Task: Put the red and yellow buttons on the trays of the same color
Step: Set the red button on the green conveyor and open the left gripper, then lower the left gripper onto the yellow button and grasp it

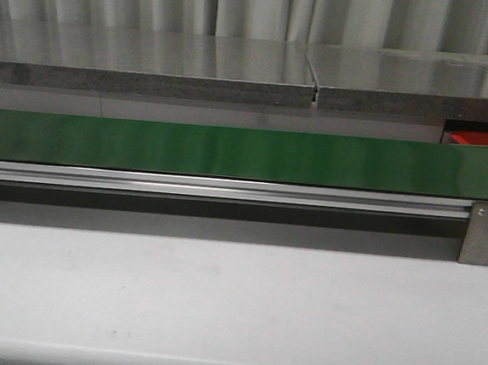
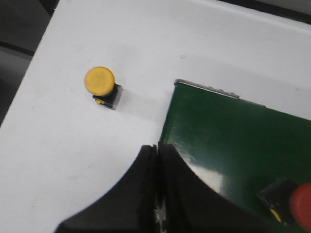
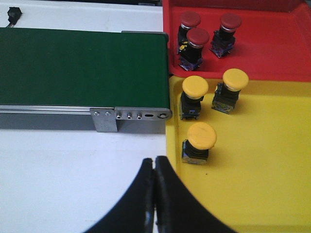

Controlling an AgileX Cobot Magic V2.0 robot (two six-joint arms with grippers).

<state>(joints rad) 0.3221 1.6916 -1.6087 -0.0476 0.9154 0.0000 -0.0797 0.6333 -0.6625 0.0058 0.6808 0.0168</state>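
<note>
Left gripper pressed together over the edge of the green belt, pinching nothing; right gripper likewise pressed together and empty beside the yellow tray. Sorted so far, by the look of it: three red buttons in the red tray, three yellow buttons in the yellow tray; left to do, a yellow button on the white table and a red button on the belt. Shown only by the wrist views; front view offers just an empty belt and a red corner at far right
</note>
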